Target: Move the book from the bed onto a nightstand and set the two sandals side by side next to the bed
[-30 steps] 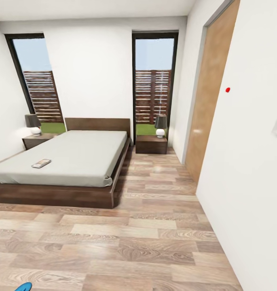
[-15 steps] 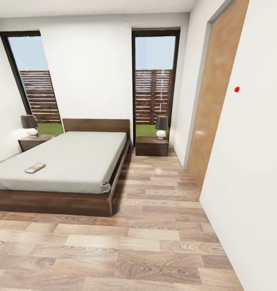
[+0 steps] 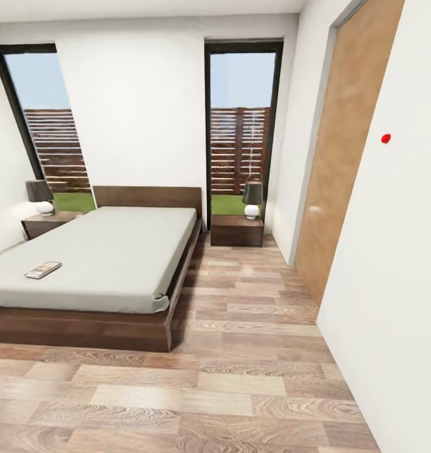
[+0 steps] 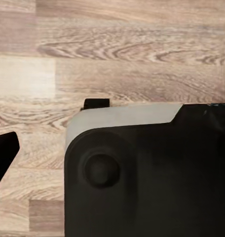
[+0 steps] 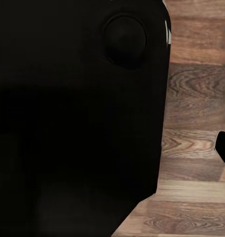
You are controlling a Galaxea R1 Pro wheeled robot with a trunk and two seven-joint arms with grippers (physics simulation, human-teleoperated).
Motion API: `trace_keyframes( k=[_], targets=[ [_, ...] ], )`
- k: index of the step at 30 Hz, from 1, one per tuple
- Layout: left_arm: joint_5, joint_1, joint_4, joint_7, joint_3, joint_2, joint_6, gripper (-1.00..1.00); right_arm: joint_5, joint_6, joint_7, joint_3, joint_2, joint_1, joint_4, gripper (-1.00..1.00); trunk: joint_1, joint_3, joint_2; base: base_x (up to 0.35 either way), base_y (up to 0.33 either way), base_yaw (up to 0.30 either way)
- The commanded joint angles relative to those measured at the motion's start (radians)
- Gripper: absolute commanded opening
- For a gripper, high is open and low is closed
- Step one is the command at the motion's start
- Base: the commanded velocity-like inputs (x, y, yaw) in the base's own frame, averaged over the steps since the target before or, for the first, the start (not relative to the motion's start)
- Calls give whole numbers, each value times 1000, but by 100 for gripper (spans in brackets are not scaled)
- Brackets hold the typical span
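The bed [image 3: 108, 251], with a pale grey mattress on a dark wooden frame, lies at the left of the head view. The book [image 3: 43, 269] rests flat on the mattress near its left front part. One nightstand [image 3: 237, 230] stands to the right of the headboard under the tall window, and the other nightstand [image 3: 47, 222] is at the bed's far left side. The sandals are out of view. Both wrist views look down on plank floor and the robot's dark body, with only a dark tip at each picture's edge.
A table lamp [image 3: 252, 199] stands on the right nightstand and another lamp [image 3: 39, 196] on the left one. A wooden door [image 3: 341, 163] sits in the white wall at the right. Wood plank floor [image 3: 240, 352] runs between the bed and that wall.
The whole head view has shifted, so the camera moved: the bed and book sit further left in the picture. A blue sandal tip at the bottom left edge has dropped out of view.
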Motion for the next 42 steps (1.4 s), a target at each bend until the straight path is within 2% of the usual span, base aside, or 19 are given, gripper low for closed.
trace_keyframes(
  k=[1, 4, 8, 22, 36, 42],
  targets=[
    [0, 0, -18, 0, 0, 0, -3, 100, 3, -1, 0, 1, 0, 0, 0, 100, 1, -1, 0, 287, 0, 0],
    [1, 0, -74, 0, 0, -3, -4, 100, 2, -1, 3, 0, -1, 0, -10, 100, 1, -1, 0, 272, 0, 0],
    [1, 0, -106, 0, 1, -7, -3, 100, -3, -2, 6, -4, -3, 0, -21, 100, 1, -1, 0, 269, 0, 0],
    [3, 0, -118, 0, 1, -6, -4, 100, -6, -7, 6, -5, -8, 0, -205, 100, 1, -1, 0, 236, 0, 0],
    [0, 0, -131, 3, -1, -8, -3, 100, -7, -18, 6, -8, -9, 0, -218, 100, 1, -1, 0, 131, 0, 0],
    [-3, 0, -147, 3, -1, -19, -3, 100, -7, -18, 6, -11, -9, 0, -218, 100, 1, -1, 0, 36, 0, 1]
  ],
)
